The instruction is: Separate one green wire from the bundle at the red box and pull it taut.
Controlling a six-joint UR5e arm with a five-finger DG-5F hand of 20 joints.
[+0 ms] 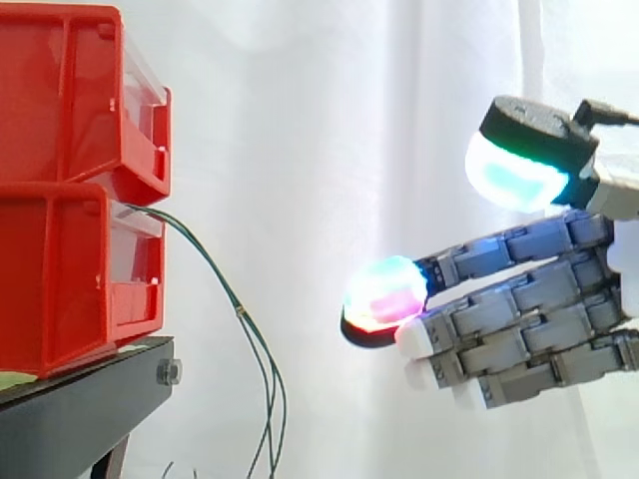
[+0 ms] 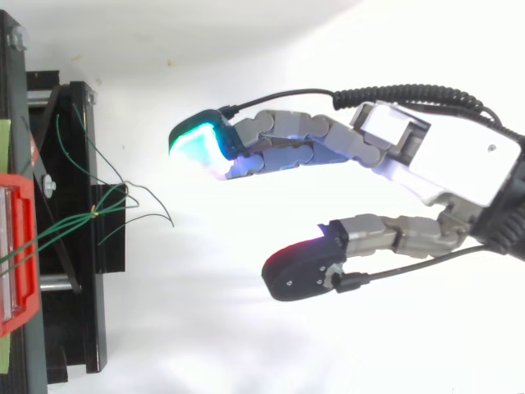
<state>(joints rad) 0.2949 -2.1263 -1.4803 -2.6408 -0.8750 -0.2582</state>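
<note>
My hand (image 2: 459,164) hangs wide and empty, well apart from the green wires (image 1: 241,311) at the red box (image 1: 70,279) — I risk pinching several strands, since they bunch closely.

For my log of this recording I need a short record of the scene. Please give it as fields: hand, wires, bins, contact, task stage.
hand: hand open, fingers straight, pointing toward the wires
wires: green wires come out of the lower bin and hang loose past the edge of the stand
bins: two red, the upper bin stacked on the lower
contact: none; a clear gap between hand and wires
task stage: no wire separated or taut yet
</note>
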